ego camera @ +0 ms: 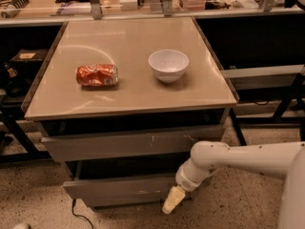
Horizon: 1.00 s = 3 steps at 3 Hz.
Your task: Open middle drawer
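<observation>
at the left edge of the frame a dark shelf unit (19, 75) stands beside the cabinet, and a black cable (78, 214) lies on the speckled floor (33, 204) at lower left. the beige cabinet top (128, 37) fills the upper middle of the frame. on its left half lies a crushed red can (96, 75) on its side; to the right of it, well apart, a white bowl (168, 65) stands upright.

below the top, two grey fronts are stacked. the top drawer (119, 147) is the tallest and widest and bears white scratch marks. under it, across a dark gap, the middle drawer (119, 187) sits in the lower centre of the frame; its plain front stands forward and hides the bottom drawer beneath it.

the gripper (173, 199) hangs at lower centre-right, its pale yellowish tip pointing down and left, just at the right end of the middle drawer's lower edge. whether it is open, closed or gripping cannot be told, nor whether it touches the front. the white arm (238, 159) runs from it to the right edge of the frame.
</observation>
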Motion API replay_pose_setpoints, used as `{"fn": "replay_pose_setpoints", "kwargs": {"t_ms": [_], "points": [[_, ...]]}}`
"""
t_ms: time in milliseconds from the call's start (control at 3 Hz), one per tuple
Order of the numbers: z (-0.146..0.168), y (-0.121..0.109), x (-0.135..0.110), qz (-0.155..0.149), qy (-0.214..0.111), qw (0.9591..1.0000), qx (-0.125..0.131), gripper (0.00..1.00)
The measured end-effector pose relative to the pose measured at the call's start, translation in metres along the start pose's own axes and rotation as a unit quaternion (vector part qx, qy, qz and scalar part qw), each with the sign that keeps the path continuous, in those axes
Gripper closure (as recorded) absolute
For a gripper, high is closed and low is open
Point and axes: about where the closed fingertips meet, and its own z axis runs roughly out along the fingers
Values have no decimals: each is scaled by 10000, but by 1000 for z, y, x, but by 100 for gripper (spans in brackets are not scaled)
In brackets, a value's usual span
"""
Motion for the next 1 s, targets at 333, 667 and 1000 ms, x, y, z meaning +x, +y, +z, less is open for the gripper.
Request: {"fn": "replay_pose_setpoints", "kwargs": {"t_ms": [333,667,1000], "points": [[-17,28,18,217,68,9997,-74,0],[-33,50,39,495,172,9986,-55,0],[-33,53,42,474,207,9986,-63,0]]}}
